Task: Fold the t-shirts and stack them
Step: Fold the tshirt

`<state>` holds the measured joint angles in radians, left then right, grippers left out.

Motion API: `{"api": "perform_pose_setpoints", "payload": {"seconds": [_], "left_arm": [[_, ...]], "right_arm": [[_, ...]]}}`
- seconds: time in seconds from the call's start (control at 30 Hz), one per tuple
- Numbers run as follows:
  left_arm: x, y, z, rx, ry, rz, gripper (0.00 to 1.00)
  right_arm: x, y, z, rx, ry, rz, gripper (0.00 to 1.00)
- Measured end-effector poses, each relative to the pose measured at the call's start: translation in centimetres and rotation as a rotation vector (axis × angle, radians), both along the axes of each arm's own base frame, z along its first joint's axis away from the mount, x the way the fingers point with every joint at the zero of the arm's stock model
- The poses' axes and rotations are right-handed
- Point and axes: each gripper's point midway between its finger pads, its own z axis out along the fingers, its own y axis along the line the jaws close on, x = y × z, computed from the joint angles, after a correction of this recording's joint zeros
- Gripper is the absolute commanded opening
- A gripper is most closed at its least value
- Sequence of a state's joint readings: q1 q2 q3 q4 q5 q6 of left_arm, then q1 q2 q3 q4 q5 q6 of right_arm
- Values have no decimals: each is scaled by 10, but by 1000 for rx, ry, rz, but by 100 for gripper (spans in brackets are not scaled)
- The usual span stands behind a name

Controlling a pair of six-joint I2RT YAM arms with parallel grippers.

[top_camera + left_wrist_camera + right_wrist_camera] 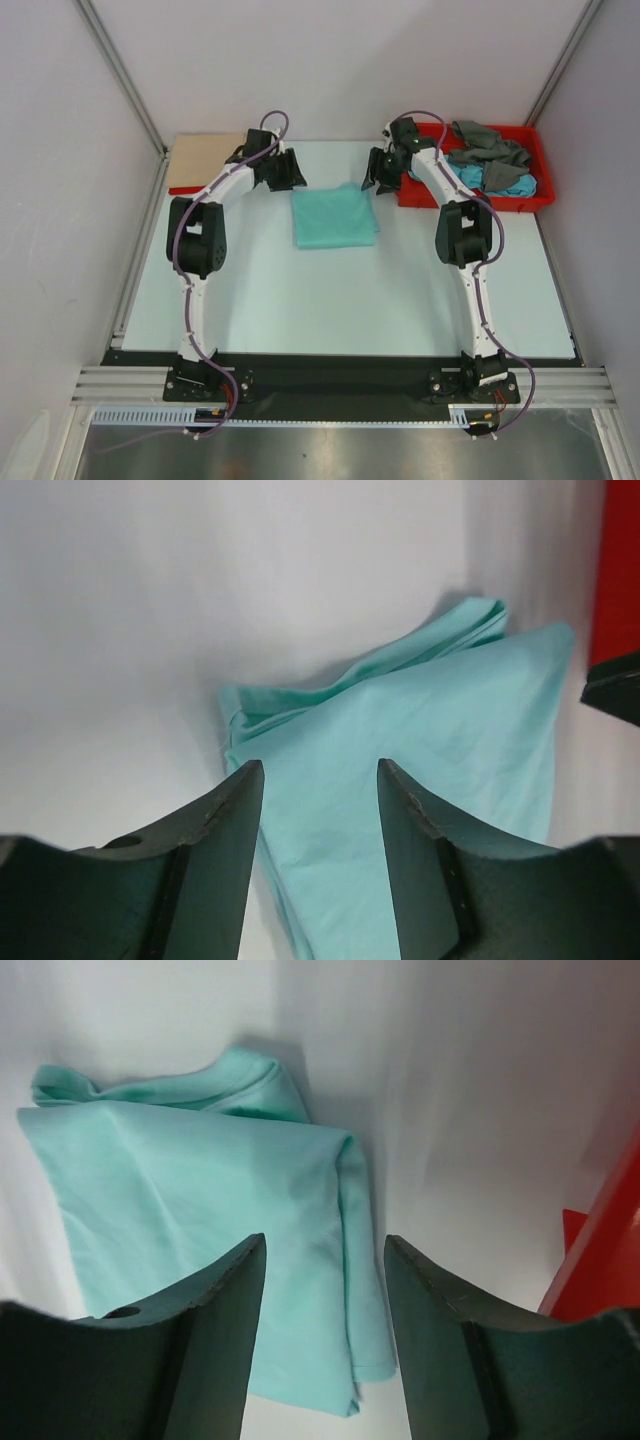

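I see the folded mint-green t-shirt [335,217] flat on the desk [300,300]. My left end effector [320,780] is released and empty, the shirt just below and ahead. The right end effector [325,1255] is released too, with the shirt below and to its left.

Pale table [350,300] bearing folded mint-green t-shirt [335,217], red tray [520,203]

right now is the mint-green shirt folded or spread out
Folded: the mint-green t-shirt lies as a compact rectangle, layered edges visible in both wrist views.
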<state>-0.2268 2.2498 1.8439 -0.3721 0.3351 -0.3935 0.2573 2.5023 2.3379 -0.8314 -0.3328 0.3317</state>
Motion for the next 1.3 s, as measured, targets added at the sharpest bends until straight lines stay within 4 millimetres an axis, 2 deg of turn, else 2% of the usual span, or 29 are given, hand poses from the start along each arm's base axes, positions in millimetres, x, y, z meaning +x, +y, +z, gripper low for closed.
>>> {"api": "perform_pose_setpoints", "payload": {"seconds": [0.2,0.47,0.87,1.13,1.3], "left_arm": [[-9,5,-10,41,33,-20,55],[-12,5,-18,30,62,-28,55],[-15,17,-28,-1,99,1,55],[-7,12,-22,-62,76,-4,53],[-6,6,-37,-100,110,-5,51]], "right_arm": [[-1,-3,-4,-38,-9,25,58],[11,0,-4,-33,-49,36,58],[21,14,-22,-46,-82,57,54],[28,16,-18,-35,-120,57,48],[32,17,-16,-31,-134,55,47]]}}
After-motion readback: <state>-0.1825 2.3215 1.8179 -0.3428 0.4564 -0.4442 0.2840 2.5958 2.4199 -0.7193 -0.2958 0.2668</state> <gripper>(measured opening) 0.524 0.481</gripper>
